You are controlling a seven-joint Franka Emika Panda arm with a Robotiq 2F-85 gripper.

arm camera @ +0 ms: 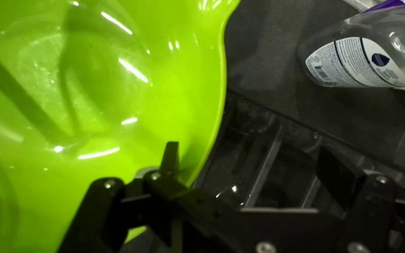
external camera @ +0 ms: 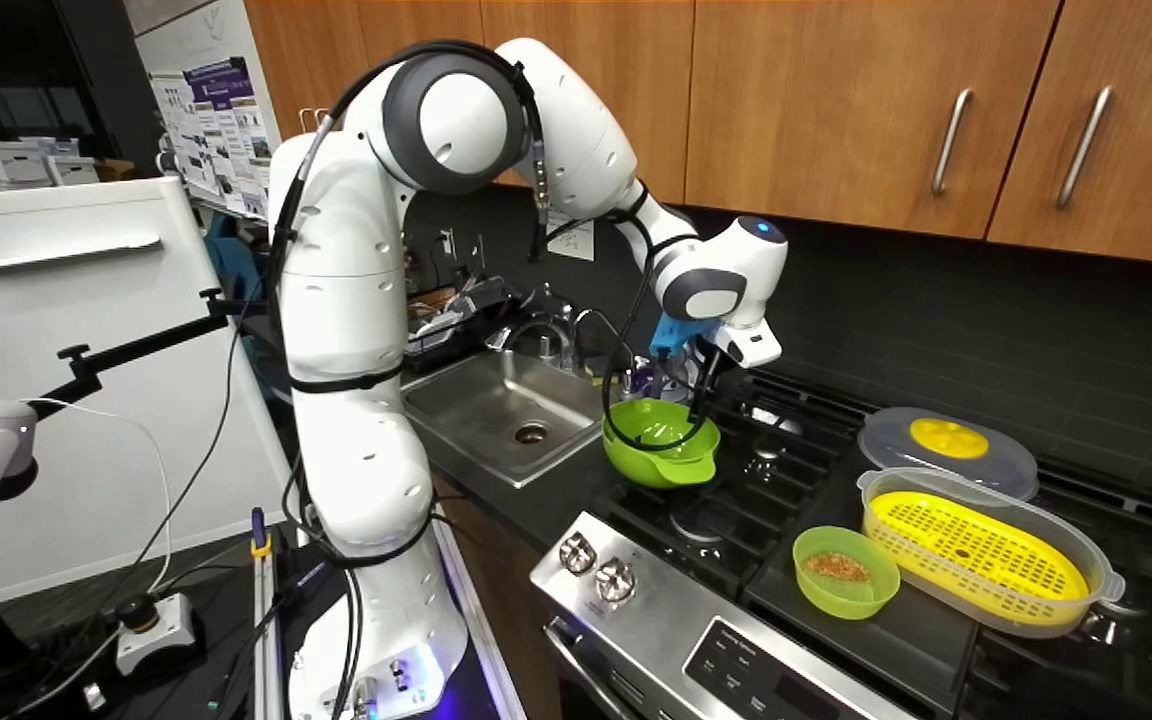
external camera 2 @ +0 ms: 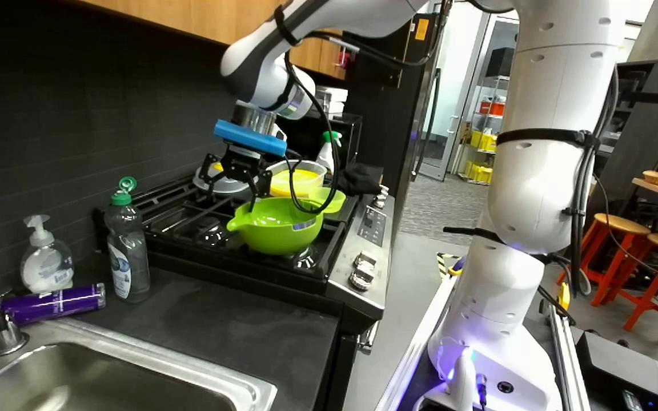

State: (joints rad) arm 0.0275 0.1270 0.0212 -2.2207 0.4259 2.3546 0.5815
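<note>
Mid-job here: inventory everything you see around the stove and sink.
Large bowl: 1, green, stove end nearest the sink
Small bowl: 1, light green, mid-stove
Grains: one portion, brown, in the small bowl
Oval container: 1, clear, beside the small bowl
Perforated tray: 1, yellow, in the container
Lid: 1, grey and yellow, behind the container
Squeeze bottle: 1, clear, green-capped, upright on the counter
Pump bottle: 1, clear, behind the sink
Canister: 1, purple, lying behind the sink
Spray bottle: 1, white and green, past the container
Stove: 1, black and steel, beside the counter
Sink: 1, steel, in the counter
Robot arm: 1, white, beside the stove
Claw: 1, black, open across the large bowl's rim
</note>
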